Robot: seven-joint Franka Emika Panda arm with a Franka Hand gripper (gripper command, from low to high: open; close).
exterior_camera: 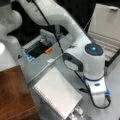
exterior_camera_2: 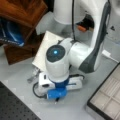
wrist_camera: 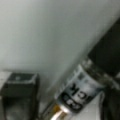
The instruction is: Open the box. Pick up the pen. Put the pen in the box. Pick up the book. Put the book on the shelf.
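In a front view, the single white, glossy arm (exterior_camera: 62, 17) sweeps down from the top left. Its rounded wrist joint carries one glowing blue disc, and it points straight down at the grey table (exterior_camera: 50, 65). The gripper (exterior_camera: 100, 101) hangs low over the table at the view's right. One book (exterior_camera: 57, 92) lies flat beside it, white and rectangular, with spiral binding along an edge. The reddish-brown polished shelf (exterior_camera: 15, 95) fills the bottom left. The one box (exterior_camera: 107, 32) stands open at the top right, lid raised.

In a front view, the gripper (exterior_camera_2: 57, 97) again points down, a blue band on its white body. The book (exterior_camera_2: 43, 47) is partly hidden behind the wrist. The wooden shelf (exterior_camera_2: 22, 10) sits at the top left. The box (exterior_camera_2: 107, 97) at the bottom right shows beige square compartments inside a dark rim. A black perforated mat (exterior_camera_2: 12, 107) covers the bottom left corner.

In the wrist view, one pen (wrist_camera: 80, 90) lies slantwise on the smooth table, its silver middle bearing black lettering. The gripper (wrist_camera: 62, 102) straddles it with its jaws parted. The dark left pad (wrist_camera: 20, 92) stands clear of the pen; the right side is in shadow.
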